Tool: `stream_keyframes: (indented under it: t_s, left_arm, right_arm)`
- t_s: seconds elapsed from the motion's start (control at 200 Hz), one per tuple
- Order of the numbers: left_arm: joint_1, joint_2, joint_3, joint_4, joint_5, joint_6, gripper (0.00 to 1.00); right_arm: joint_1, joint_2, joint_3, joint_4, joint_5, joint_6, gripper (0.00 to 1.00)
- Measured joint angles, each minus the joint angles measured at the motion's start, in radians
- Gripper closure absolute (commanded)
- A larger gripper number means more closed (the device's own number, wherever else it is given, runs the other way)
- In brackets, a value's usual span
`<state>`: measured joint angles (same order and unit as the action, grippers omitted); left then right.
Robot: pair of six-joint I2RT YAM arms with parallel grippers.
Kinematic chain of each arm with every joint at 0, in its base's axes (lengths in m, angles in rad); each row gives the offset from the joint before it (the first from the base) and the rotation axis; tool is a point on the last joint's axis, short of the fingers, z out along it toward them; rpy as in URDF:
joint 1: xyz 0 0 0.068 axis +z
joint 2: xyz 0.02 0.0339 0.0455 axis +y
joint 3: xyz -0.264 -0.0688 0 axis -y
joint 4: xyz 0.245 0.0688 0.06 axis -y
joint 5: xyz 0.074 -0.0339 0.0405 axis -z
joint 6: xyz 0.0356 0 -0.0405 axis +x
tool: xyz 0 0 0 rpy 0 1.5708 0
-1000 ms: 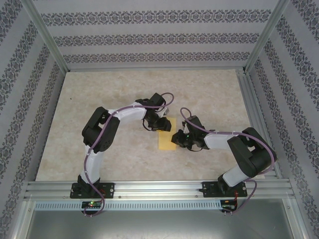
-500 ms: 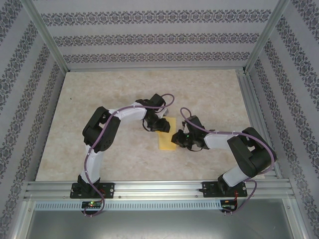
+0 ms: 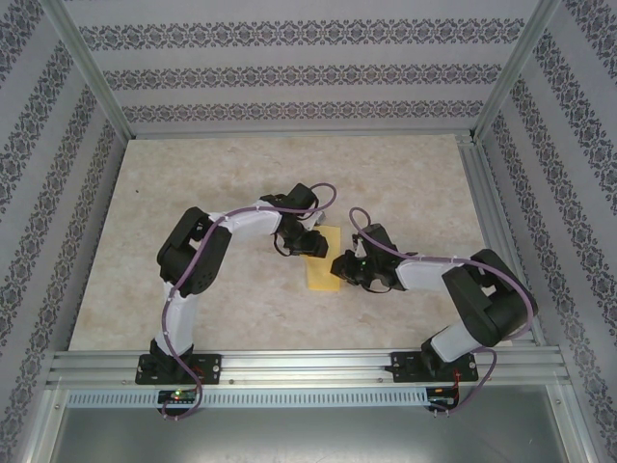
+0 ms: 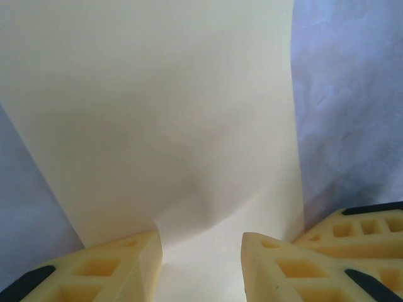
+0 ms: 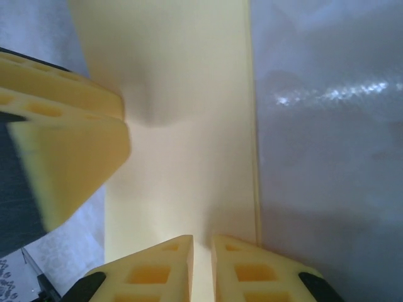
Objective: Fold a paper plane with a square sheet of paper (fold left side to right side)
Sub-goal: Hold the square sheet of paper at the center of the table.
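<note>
From above, the sheet (image 3: 322, 270) is seen lying flat on the table (image 3: 193, 193), folded to a narrow strip whose long axis runs away from the bases. It is flanked by both tools. The left gripper (image 3: 307, 243) is set on its far left part, and the right gripper (image 3: 341, 267) against its right long edge, nearer the bases.

In the left wrist view, the left gripper (image 4: 201, 245) is seen with its fingers apart, planted on the sheet (image 4: 157, 113). The sheet stretches straight ahead and is puckered just before the gap; nothing is clamped.

In the right wrist view, the right gripper (image 5: 201, 245) is seen with fingertips almost together at the near end of the sheet (image 5: 189, 157). Whether a layer is nipped cannot be told. The strip runs lengthwise ahead, so the next fold is judged to turn on its right edge, which lies closest to the right arm.
</note>
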<state>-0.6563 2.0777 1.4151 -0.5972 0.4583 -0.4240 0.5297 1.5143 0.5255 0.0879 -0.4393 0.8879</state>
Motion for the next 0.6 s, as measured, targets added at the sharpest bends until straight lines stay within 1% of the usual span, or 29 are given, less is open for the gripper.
stream_keyframes:
  t_s: [0.115, 0.21, 0.31, 0.385, 0.45, 0.599]
  left_arm:
    - [0.0, -0.002, -0.005, 0.007, 0.0, 0.001, 0.58]
    - [0.0, -0.002, -0.005, 0.007, 0.0, 0.001, 0.58]
    - [0.0, -0.002, -0.005, 0.007, 0.0, 0.001, 0.58]
    - [0.0, -0.002, -0.005, 0.007, 0.0, 0.001, 0.59]
    - [0.0, -0.002, -0.005, 0.007, 0.0, 0.001, 0.58]
    - [0.0, -0.002, -0.005, 0.007, 0.0, 0.001, 0.59]
  right_arm:
    - [-0.01, -0.092, 0.046, -0.062, 0.005, -0.024, 0.81]
    - [-0.047, -0.176, 0.093, -0.113, 0.013, -0.049, 0.8]
    - [-0.101, -0.222, 0.114, -0.136, 0.012, -0.061, 0.84]
    - [-0.132, -0.207, 0.115, -0.138, 0.009, -0.066, 0.88]
    - [-0.141, -0.163, 0.116, -0.13, -0.002, -0.064, 0.93]
    - [-0.142, -0.007, 0.155, -0.109, -0.036, -0.048, 0.94]
